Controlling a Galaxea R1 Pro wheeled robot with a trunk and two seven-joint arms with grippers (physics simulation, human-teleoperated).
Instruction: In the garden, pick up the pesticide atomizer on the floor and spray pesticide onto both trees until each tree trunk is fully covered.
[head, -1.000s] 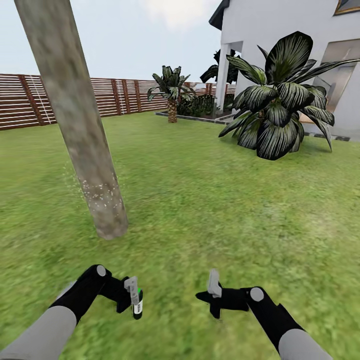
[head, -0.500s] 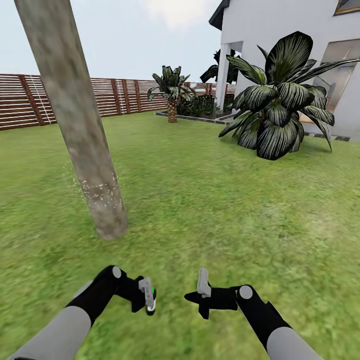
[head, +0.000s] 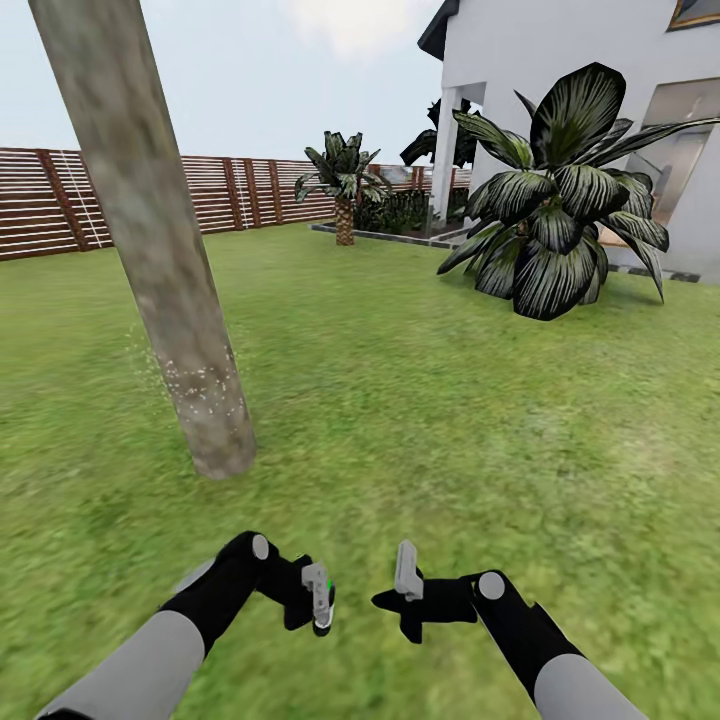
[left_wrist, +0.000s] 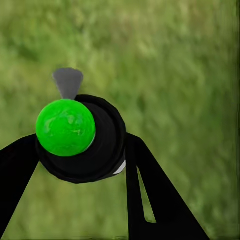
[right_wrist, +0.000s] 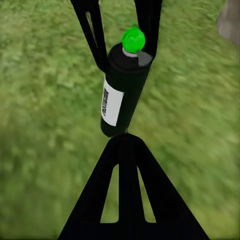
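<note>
Both arms reach forward low over the floor (head: 420, 420), wrists bent inward so the grippers face each other. The left gripper (head: 318, 603) is clamped around the black pesticide atomizer (head: 322, 606), its green cap (left_wrist: 65, 127) between the fingers. The right gripper (head: 405, 585), just beside it, has its fingers together on nothing. Ahead of the left gripper rises the tree trunk (head: 150, 230), white pesticide (head: 195, 385) specks low on it; a broad-leaved palm (head: 560, 210) stands far ahead of the right one

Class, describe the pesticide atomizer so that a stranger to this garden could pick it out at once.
Start at the thick grey-tan tree trunk leaning over the lawn, then look down to the robot's two arms. The left gripper grips the pesticide atomizer: a small black cylinder with a white label and a bright green round cap, unlike anything nearby.
</note>
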